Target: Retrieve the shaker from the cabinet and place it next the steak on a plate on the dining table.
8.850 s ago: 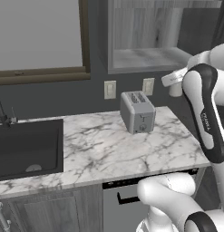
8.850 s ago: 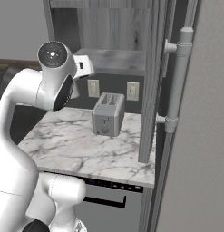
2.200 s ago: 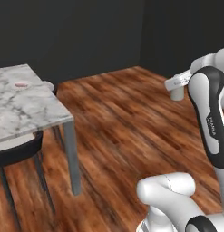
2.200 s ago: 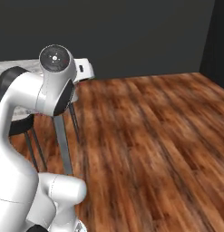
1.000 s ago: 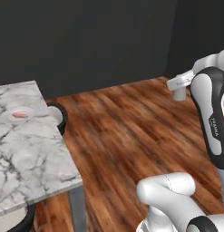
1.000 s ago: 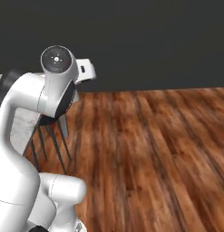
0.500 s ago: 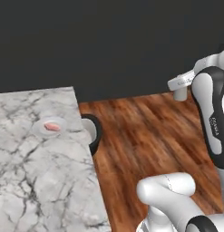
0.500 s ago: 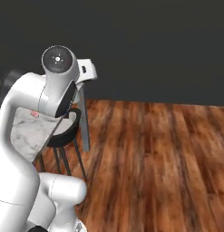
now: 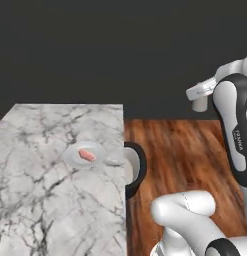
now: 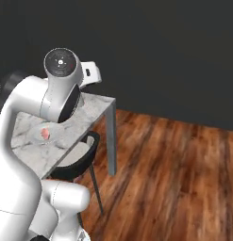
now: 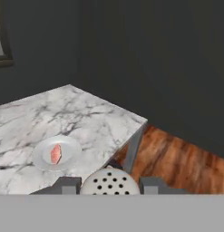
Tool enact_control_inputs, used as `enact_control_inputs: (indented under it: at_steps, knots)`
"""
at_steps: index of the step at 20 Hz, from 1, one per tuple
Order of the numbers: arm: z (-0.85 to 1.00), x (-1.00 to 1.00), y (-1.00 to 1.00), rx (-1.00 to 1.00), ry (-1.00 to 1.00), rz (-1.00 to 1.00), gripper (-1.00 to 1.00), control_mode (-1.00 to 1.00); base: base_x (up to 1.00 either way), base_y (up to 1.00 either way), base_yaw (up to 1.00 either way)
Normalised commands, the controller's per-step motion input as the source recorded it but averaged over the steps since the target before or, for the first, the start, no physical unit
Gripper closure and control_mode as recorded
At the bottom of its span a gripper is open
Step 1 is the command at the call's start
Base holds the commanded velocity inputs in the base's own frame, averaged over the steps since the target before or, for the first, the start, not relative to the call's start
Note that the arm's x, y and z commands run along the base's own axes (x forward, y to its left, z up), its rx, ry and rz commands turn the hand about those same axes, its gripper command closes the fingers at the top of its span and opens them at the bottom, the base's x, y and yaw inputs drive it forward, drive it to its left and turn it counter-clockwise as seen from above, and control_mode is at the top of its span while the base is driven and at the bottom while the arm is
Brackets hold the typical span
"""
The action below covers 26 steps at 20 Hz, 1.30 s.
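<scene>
My gripper [image 9: 199, 100] is held high at the right of the left base view, shut on the small cream shaker [image 9: 199, 104]. In the hand view the shaker's perforated top [image 11: 109, 182] sits between the two fingertips [image 11: 68, 185] of the gripper [image 11: 109, 186]. Below and ahead is the marble dining table [image 11: 99, 115], with a round white plate [image 11: 73, 152] carrying the pinkish steak [image 11: 55, 154]. The plate [image 9: 70, 152] and steak [image 9: 87, 154] lie near the table's [image 9: 45, 200] right edge, well to the left of the gripper. The cabinet is out of view.
A dark chair [image 9: 136, 169] is tucked under the table's right edge, also seen as the chair [image 10: 82, 160] beside a thin grey table leg [image 10: 111, 141]. Wooden floor [image 10: 174, 169] stretches to the right, and a dark wall stands behind.
The whole picture has shifted as the base moved: the table with plate and steak now lies closer and more central. The gripper stays shut on the shaker, same pose.
</scene>
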Motion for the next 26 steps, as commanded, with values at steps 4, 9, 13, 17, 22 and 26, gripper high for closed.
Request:
enact_control_inputs:
  at_steps: [4,9,13,17,22,26]
  knots:
    - [0.0,0.0,0.0,0.0,0.0,0.0,1.0,1.0,0.82,-0.01,0.48]
    - [0.0,0.0,0.0,0.0,0.0,0.0,1.0,1.0,0.68,-0.02,0.49]
    - [0.0,0.0,0.0,0.0,0.0,0.0,1.0,1.0,0.46,-0.01,0.49]
    - [0.0,0.0,0.0,0.0,0.0,0.0,1.0,1.0,0.41,0.0,0.49]
    - [0.0,0.0,0.0,0.0,0.0,0.0,1.0,1.0,0.47,0.0,0.49]
    - [0.0,0.0,0.0,0.0,0.0,0.0,1.0,1.0,0.59,0.0,0.49]
